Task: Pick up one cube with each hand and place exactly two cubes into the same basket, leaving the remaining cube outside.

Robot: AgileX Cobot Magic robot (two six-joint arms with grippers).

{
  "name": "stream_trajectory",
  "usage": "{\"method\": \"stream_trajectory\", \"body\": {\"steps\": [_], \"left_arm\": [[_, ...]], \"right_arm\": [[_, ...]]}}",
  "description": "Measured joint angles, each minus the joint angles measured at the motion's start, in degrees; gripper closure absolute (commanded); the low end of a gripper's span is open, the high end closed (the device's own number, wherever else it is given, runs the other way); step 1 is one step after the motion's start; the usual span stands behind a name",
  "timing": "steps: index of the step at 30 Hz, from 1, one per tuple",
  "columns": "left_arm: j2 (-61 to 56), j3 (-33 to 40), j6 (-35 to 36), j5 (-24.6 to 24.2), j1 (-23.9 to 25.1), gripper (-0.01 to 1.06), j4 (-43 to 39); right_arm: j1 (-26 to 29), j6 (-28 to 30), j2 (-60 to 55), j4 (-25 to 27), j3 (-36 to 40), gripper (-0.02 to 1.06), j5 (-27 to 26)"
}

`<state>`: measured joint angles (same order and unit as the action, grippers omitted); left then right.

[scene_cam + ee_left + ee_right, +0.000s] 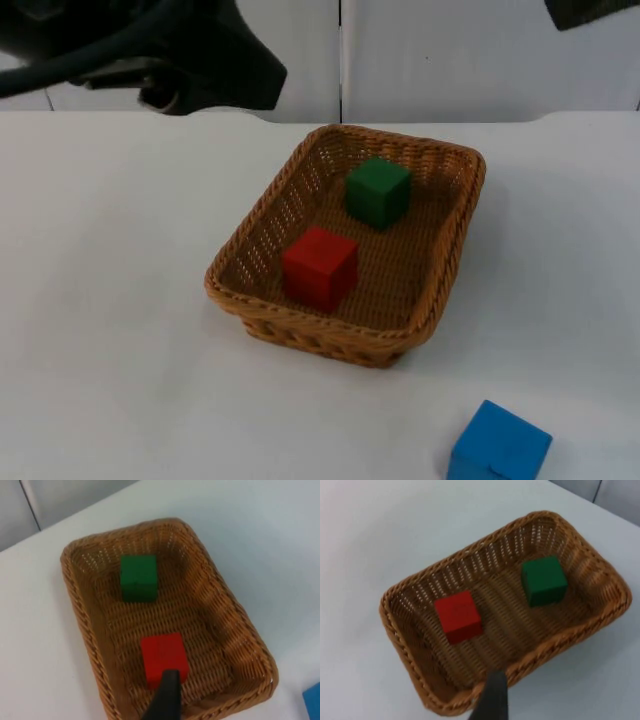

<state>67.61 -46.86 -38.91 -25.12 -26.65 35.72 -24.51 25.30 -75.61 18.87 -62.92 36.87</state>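
On the white table (120, 330) sits the wicker basket (445, 250), and inside it, apart, rest the red cube (319, 266) and the green cube (378, 191), the green one nearer the far wall. Outside, near the table's front edge, lies the blue cube (499, 445). Both arms are raised above the basket; whether the left gripper and right gripper are parted or closed cannot be told. No writing shows anywhere.
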Motion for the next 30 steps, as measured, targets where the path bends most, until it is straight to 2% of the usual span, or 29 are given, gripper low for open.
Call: {"method": "stream_trajectory", "body": {"steps": [7,16,23,26,30], "left_arm": [[-6.40,2.84,0.00,-0.38,0.00,0.26,0.21],[-15.34,3.07,0.00,-6.95,0.00,0.26,0.33],[-21.01,3.07,0.65,-9.67,0.00,0.26,-0.25],[-23.25,3.07,3.12,-10.71,0.00,0.26,-2.28],[-28.47,3.12,10.76,-14.71,0.00,0.26,-10.43]], "right_arm": [[0.00,0.00,7.88,0.23,9.21,0.34,-3.96],[0.00,-0.21,20.57,0.35,16.68,0.34,-4.95],[0.00,-0.21,29.46,0.68,19.71,0.34,-4.85],[0.00,-0.21,33.26,0.66,21.23,0.34,-4.72],[0.00,-0.21,40.57,0.66,23.43,0.34,-1.89]]}}
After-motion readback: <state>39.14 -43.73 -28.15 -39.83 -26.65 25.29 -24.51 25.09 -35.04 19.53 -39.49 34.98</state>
